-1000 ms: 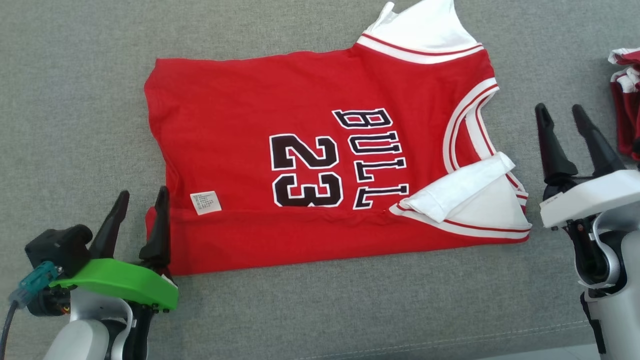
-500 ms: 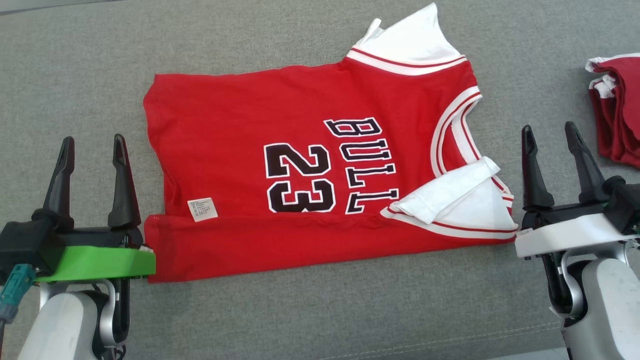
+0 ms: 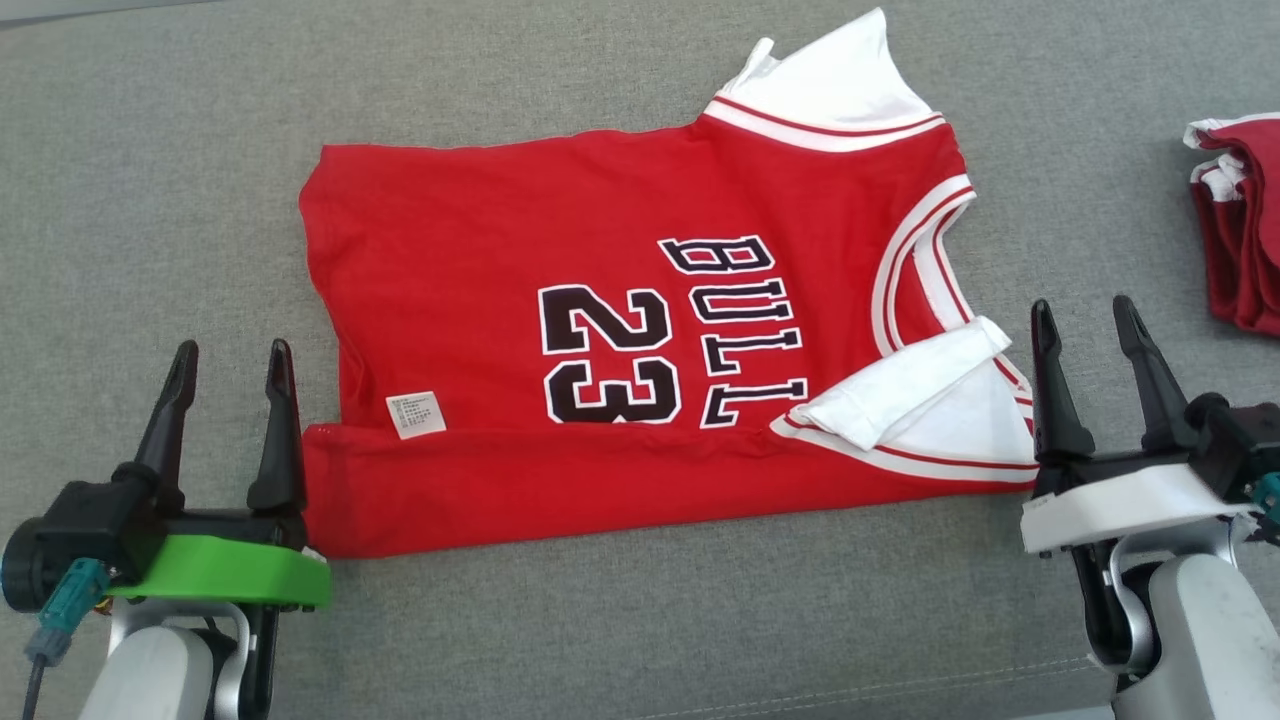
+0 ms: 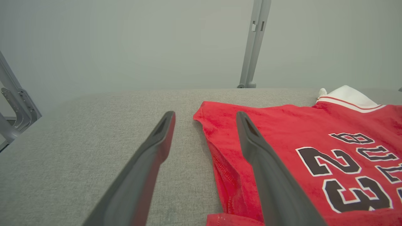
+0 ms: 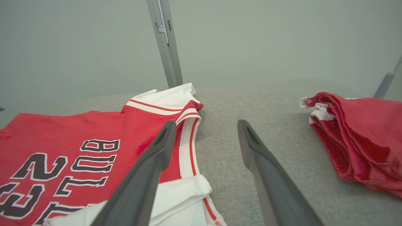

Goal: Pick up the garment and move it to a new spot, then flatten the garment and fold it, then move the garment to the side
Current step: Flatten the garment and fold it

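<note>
Head view: the red jersey lies flat on the grey padded surface, its near edge folded over beside a white label. The left gripper sits just beside the jersey's near-left corner, fingers apart and empty. The right gripper sits beside the collar end, likewise apart. Another red garment lies far right, well apart.

Garment on cushion, clothes pile to right
</note>
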Available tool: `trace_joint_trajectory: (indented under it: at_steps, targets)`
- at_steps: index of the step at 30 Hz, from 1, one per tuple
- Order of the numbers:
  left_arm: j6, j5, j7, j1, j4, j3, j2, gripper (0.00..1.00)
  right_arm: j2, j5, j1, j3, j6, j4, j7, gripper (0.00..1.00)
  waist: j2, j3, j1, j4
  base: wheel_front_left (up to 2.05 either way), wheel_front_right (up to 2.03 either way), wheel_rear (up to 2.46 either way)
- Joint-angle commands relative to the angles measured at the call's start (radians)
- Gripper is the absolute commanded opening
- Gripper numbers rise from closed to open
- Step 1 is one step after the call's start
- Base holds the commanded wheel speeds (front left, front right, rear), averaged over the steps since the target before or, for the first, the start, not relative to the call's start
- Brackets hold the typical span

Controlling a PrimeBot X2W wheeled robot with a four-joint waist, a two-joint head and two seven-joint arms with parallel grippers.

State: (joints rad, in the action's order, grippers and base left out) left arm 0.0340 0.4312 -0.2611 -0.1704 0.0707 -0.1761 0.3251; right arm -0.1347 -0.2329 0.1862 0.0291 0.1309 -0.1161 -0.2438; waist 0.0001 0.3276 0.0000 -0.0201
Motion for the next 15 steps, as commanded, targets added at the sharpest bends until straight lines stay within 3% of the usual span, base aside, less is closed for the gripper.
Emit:
trace_joint_trajectory:
  at_steps: [1, 9, 15]
  targets:
    - [-0.008, 0.009, -0.002, 0.013, 0.012, -0.003, -0.003, 1.0, 0.006, -0.006, -0.021, 0.004, -0.001, -0.009, -0.002, 1.0, -0.0001, 0.004, 0.0, 0.005, 0.0, 0.0, 0.0]
    - [-0.055, 0.055, 0.008, 0.085, 0.121, -0.05, -0.038, 1.0, 0.037, -0.037, -0.119, -0.012, -0.001, -0.088, -0.001, 1.0, -0.0001, 0.018, 0.0, 0.014, 0.0, 0.0, 0.0]
    - [-0.08, 0.1, 0.041, 0.072, 0.195, -0.066, -0.059, 1.0, 0.041, -0.063, -0.104, -0.023, -0.001, -0.158, 0.006, 1.0, -0.0001, 0.027, 0.0, 0.016, 0.0, 0.0, 0.0]
